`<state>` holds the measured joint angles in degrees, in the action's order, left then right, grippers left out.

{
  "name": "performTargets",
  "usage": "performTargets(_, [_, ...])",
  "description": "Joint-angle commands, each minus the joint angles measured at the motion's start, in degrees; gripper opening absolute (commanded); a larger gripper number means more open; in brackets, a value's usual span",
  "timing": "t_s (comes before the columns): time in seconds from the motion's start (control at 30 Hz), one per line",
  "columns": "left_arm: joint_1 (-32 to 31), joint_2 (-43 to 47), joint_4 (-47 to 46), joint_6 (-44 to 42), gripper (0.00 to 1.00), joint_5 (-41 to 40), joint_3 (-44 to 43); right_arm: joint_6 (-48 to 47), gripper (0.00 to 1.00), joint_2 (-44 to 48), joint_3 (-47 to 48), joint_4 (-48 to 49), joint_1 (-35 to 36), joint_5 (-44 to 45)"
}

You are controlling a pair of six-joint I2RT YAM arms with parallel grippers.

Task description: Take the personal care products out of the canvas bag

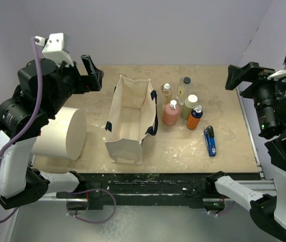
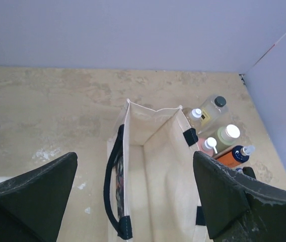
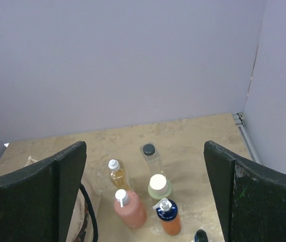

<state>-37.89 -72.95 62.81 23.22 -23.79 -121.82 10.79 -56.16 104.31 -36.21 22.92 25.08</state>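
Observation:
The beige canvas bag (image 1: 129, 120) stands open in the middle of the table, black handles hanging; its inside (image 2: 155, 186) looks empty. Five bottles stand right of it: yellowish white-capped (image 1: 166, 93), clear black-capped (image 1: 185, 87), olive-green white-capped (image 1: 190, 106), pink pump (image 1: 171, 113), orange-and-blue pump (image 1: 195, 118). They also show in the right wrist view, with the pink pump bottle (image 3: 129, 208) nearest the bag. My left gripper (image 1: 91, 74) is open, raised left of the bag. My right gripper (image 1: 237, 76) is open, raised right of the bottles.
A large white cylinder (image 1: 61, 133) lies on its side at the table's left edge. A flat blue-and-black tool (image 1: 210, 140) lies right of the bottles near the front. The table's front edge (image 1: 183, 174) runs before the arm bases. Purple walls enclose the back and right.

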Motion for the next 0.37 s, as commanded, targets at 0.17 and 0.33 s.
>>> performTargets(0.17, [0.31,2.48,-2.72,-3.64,0.99,-5.73,-1.15,2.18,1.00,-1.36,2.00,-2.51,0.05,3.31])
performTargets(0.33, [0.32,3.01,-3.89,-3.54,0.99,-6.05,0.29,1.08,1.00,-2.23,2.83,-1.43,0.11,2.56])
